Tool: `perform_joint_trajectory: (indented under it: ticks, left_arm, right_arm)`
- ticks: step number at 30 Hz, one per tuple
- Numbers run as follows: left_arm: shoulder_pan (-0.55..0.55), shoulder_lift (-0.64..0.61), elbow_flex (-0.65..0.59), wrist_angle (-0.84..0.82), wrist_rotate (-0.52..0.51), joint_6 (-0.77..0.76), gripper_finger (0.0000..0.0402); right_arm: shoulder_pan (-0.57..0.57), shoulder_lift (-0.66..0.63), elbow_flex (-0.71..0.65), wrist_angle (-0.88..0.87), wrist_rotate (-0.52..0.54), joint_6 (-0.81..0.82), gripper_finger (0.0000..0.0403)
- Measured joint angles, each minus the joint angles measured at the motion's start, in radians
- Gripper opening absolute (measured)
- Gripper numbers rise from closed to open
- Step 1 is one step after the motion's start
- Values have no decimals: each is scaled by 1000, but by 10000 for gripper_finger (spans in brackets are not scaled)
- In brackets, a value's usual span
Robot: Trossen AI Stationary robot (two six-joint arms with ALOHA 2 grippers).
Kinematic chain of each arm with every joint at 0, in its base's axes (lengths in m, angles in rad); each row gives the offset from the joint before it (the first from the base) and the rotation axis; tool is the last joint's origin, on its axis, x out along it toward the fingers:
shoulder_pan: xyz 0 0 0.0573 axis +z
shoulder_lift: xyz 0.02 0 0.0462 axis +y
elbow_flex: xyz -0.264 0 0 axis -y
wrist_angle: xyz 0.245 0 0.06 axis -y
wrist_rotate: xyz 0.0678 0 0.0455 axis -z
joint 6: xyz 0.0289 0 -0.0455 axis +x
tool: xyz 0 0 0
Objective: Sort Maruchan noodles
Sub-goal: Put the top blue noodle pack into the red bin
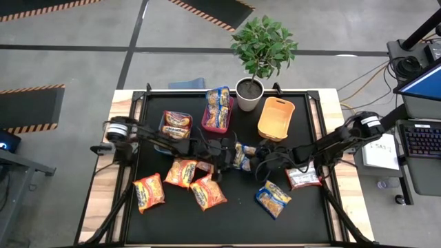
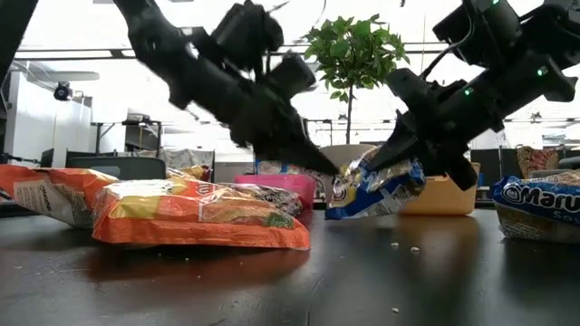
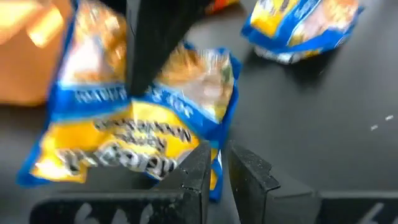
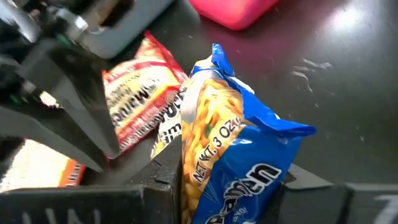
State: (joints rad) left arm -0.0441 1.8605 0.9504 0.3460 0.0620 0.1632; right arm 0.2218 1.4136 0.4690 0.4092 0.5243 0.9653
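A blue-yellow Maruchan packet hangs between my two grippers at mid-table; in the low view this packet sits tilted. My left gripper comes from the left and is beside the packet. My right gripper comes from the right and is shut on its end. Three orange packets lie flat at near left. A second blue packet and a red-maroon one lie flat at near right. My left gripper holds nothing, its fingertips near the blue-yellow packet, slanting down from the table's left. My right gripper pinches the packet's end, slanting down from the right. The packet stands on edge, tilted and lifted just off the table.
At the far side stand a teal bin holding two red packets, a red bin holding blue-yellow packets, an orange bin and a potted plant. A red packet lies under the grippers. Bare black tabletop lies toward the near edge.
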Motion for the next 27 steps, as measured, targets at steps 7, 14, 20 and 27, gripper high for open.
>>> perform_joint_trajectory:
  ticks: [7,14,20,27]
  left_arm:
    - [17,-292,-5,-257,5,198,38]
    - [164,-504,-30,-330,30,372,38]
    - [425,-522,-31,-323,220,380,38]
    - [681,-403,-31,-248,482,346,62]
  right_arm:
    - [0,-82,0,26,1,-117,116]
    - [-21,-162,0,50,27,-274,110]
    - [-89,-218,8,42,28,-413,111]
    - [-216,-227,39,45,-20,-550,111]
